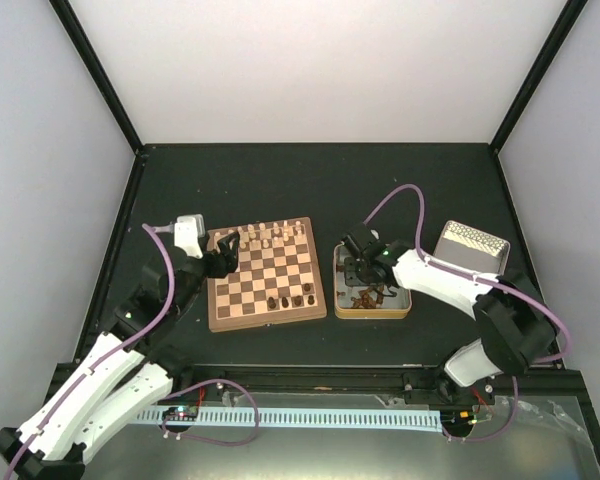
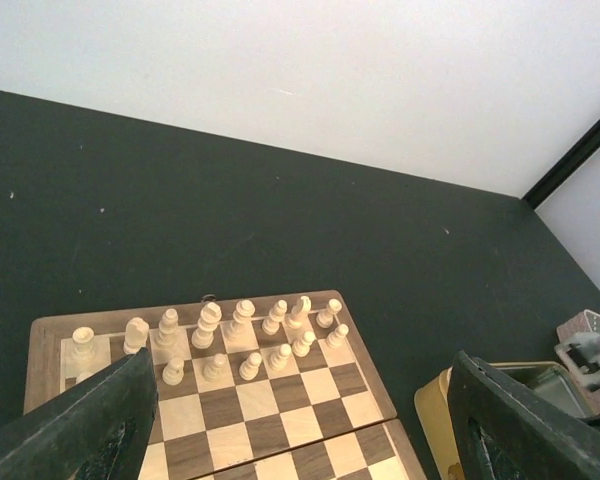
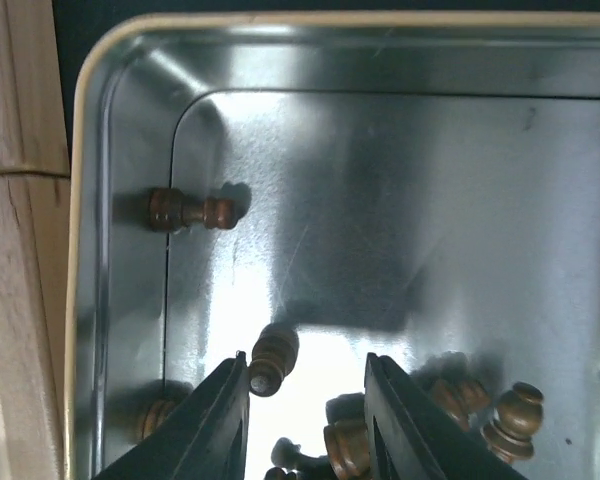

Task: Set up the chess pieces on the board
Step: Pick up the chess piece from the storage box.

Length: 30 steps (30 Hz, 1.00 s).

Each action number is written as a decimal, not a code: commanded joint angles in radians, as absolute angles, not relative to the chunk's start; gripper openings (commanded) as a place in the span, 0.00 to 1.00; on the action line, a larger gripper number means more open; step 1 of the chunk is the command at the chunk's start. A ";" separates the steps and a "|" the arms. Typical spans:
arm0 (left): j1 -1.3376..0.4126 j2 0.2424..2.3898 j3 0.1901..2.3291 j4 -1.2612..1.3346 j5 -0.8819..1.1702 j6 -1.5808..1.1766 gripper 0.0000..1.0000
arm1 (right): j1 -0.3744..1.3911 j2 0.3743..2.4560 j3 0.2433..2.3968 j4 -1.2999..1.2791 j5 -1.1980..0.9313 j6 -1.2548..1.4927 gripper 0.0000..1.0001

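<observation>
Right tool (image 3: 305, 365) low inside shiny square metal tin (image 3: 130, 120), jaws narrowly parted, gripping nothing. Tiny dark brown wooden chessmen (image 3: 272, 360) lie loose on tin floor, one just beside finger. Few more stand near front edge of checkered wooden board (image 1: 265, 275). Left tool (image 1: 220, 262) spread wide at board's left edge.

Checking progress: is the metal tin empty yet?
Not empty. Several dark chess pieces lie on the floor of the tin, one of them between the fingers of the open right gripper.
</observation>
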<state>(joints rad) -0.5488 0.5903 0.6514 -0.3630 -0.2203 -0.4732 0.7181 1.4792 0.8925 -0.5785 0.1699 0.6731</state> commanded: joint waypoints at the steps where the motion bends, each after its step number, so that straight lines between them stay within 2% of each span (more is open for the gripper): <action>1: -0.540 0.603 0.645 -0.310 -0.208 -0.475 0.81 | 0.715 1.529 0.899 -0.529 0.123 0.642 0.31; 16: -0.540 0.615 0.650 -0.318 -0.193 -0.484 0.81 | 0.714 1.602 0.901 -0.515 0.090 0.631 0.23; 24: -0.540 0.618 0.653 -0.320 -0.188 -0.487 0.81 | 0.714 1.604 0.906 -0.529 0.106 0.632 0.03; 30: -0.540 0.614 0.653 -0.340 -0.197 -0.495 0.81 | 0.724 1.516 0.941 -0.578 0.139 0.653 0.01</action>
<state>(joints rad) -0.5446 0.6170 0.6464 -0.3431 -0.1967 -0.4789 0.7177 1.5902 0.8959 -0.5354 0.1024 0.6342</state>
